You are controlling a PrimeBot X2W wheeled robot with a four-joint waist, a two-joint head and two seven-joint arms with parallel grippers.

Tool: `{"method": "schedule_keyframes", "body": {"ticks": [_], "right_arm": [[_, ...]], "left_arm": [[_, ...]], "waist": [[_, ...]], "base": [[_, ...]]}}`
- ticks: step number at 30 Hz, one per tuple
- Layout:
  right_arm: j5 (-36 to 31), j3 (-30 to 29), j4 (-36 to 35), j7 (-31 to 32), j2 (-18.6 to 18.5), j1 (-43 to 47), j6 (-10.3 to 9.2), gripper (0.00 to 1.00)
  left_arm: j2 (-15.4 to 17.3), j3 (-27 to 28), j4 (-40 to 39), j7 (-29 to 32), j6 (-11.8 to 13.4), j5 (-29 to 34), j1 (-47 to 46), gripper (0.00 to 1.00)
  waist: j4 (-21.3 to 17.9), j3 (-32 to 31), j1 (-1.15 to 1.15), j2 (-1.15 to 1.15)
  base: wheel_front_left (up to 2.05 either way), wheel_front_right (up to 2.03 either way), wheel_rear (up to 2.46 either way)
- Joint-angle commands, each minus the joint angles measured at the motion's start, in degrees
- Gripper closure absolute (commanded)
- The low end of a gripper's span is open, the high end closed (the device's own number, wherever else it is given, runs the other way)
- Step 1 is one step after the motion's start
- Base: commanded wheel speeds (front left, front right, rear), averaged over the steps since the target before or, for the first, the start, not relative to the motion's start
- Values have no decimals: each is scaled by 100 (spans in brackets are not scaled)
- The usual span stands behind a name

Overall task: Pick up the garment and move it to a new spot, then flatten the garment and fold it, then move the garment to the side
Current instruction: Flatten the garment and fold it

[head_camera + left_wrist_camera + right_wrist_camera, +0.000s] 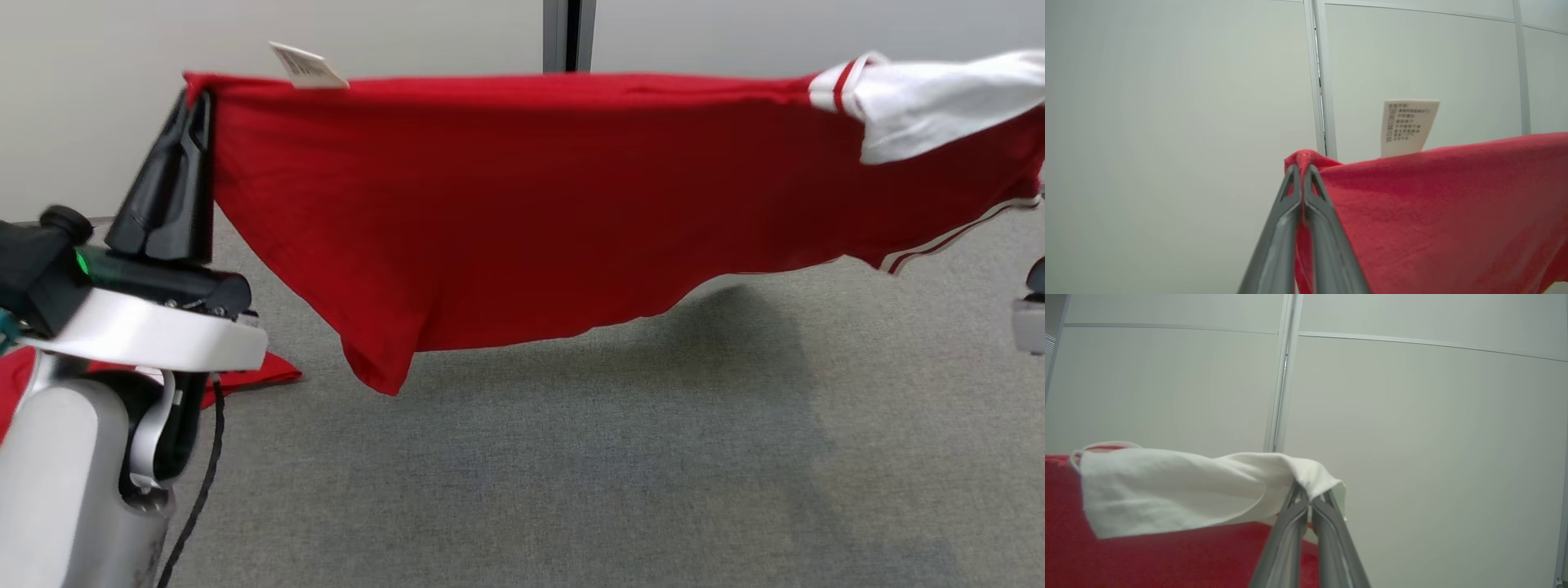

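Red garment [522,204] strung up in the air between my 2 pincers

My left pincer [1303,169] is clamped tight on 1 red corner, near the paper tag [308,67] sticking up off the top edge. My right pincer [1310,494] is pinched together on the white sleeve [931,106] at the other end. The top edge runs pretty much straight across. The body sags below it, lowest toward the left, and hangs clear of the grey carpet floor [571,474]. Plain pale wall [408,33] behind it all.
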Motion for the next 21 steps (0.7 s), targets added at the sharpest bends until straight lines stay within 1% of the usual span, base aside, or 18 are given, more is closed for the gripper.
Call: {"method": "schedule_keyframes", "body": {"ticks": [1,4,7,11,15,21], "right_arm": [[59,-35,-17,57,-52,-74,-4,100],[171,-47,-13,156,-113,-399,-4,100],[265,-60,63,217,-133,-647,-4,100],[436,-41,328,282,-160,-1092,-4,100],[609,96,824,342,-216,-1799,-4,100],[777,580,1885,182,-249,-3290,-3,100]], "left_arm": [[47,43,-54,37,48,35,-103,100],[132,91,-263,119,96,111,-347,100],[113,67,-372,132,97,122,-511,100],[79,11,-291,183,27,77,-882,100],[-6,-15,132,172,-107,-60,-1502,100],[-156,-36,1340,-147,-382,-134,-2789,100]], "waist": [[5,-24,0,0],[-5,-31,0,0],[-14,15,0,0],[-13,212,0,0],[-5,567,0,0],[-5,1096,0,0]], "base": [[0,0,0],[0,0,0],[0,0,0],[0,0,0],[0,0,0],[0,0,0]]}}
